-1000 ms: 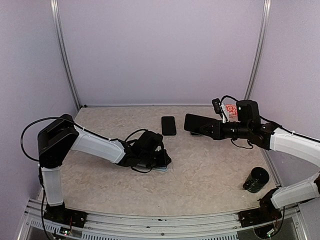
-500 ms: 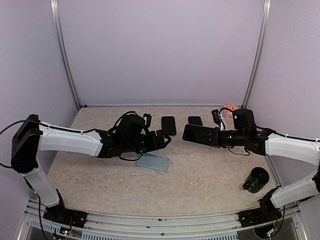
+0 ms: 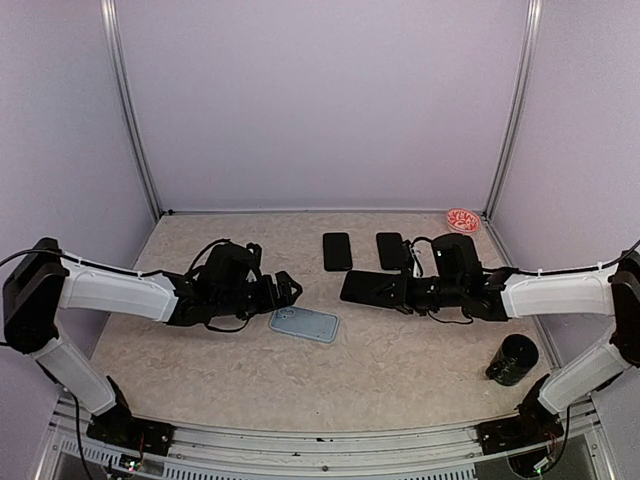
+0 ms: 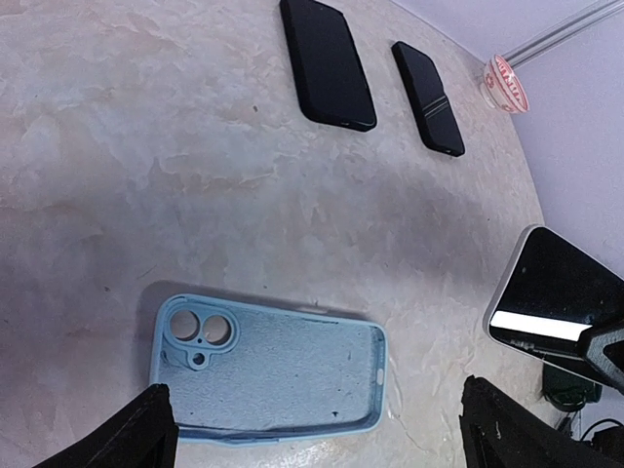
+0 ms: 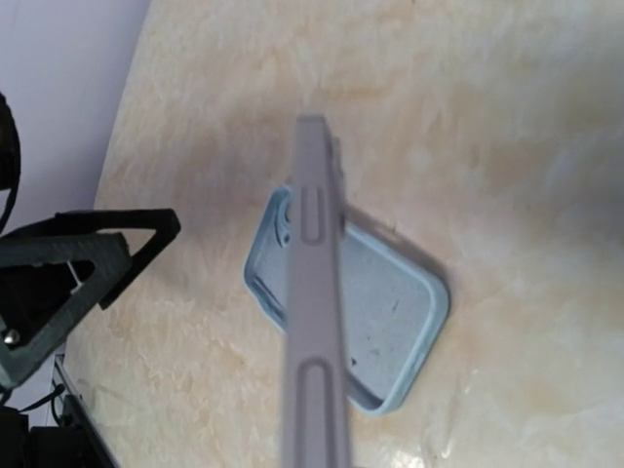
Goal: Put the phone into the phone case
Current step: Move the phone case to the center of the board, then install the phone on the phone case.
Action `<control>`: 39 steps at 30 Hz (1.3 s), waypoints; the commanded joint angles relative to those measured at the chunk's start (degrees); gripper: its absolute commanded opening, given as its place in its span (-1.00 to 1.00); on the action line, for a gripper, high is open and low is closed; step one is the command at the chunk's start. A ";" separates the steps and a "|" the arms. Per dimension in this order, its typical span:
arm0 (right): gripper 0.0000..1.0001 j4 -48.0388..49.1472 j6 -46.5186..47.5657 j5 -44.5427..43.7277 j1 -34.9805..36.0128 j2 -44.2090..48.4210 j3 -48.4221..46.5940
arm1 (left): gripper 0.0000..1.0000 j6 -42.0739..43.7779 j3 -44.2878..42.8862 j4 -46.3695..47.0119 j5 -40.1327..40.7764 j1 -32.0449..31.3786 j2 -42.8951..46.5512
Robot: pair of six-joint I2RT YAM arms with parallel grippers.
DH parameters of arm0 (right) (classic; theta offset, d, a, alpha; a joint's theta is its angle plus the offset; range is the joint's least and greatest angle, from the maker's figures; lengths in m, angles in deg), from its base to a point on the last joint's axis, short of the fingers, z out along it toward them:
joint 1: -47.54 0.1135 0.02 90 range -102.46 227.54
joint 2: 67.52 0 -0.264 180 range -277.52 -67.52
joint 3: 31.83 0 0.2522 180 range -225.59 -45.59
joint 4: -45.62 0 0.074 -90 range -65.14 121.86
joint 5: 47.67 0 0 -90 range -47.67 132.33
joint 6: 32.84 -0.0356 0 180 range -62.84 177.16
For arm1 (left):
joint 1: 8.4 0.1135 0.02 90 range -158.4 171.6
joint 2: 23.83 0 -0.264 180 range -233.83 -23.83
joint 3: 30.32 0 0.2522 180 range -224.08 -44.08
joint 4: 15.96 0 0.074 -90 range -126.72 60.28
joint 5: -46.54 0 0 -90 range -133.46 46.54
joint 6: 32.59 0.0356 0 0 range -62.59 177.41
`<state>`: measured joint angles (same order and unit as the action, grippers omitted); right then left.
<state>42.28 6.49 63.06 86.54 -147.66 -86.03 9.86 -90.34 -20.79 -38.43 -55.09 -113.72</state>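
In the left wrist view the bottom edge cuts off my left fingers (image 4: 127, 434), so only two dark tips show, one at each end of the case (image 4: 268, 366). Right of the case, the phone (image 4: 561, 297) runs off the frame and its far end is lost. In the right wrist view the phone stands edge-on and blurred over the case. It hides a strip across the case and leaves the frame at the bottom, so where my right gripper (image 3: 402, 291) holds it is out of sight there. Left of the case, the frame edge crops one left finger. From above, the dark cylinder (image 3: 513, 360) far right of the case is too small to identify.
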 commanded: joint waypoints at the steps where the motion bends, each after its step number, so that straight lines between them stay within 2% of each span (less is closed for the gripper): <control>1: -1.00 6.66 -3.87 -0.38 2.09 -2.99 -2.73 | 0.98 0.22 2.24 3.52 1.05 1.09 0.56; 15: -1.00 15.22 -11.40 4.46 3.71 -14.82 -4.88 | 0.98 1.32 5.02 8.81 -0.85 2.84 -1.89; 39: -1.00 16.94 -14.19 4.95 4.29 -21.22 -8.15 | 0.98 0.68 8.29 14.27 -1.81 4.17 -4.12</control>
<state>55.59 -7.04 67.21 90.26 -168.51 -92.05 10.27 -82.45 -9.23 -39.19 -51.42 -116.67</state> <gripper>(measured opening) 0.055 0.989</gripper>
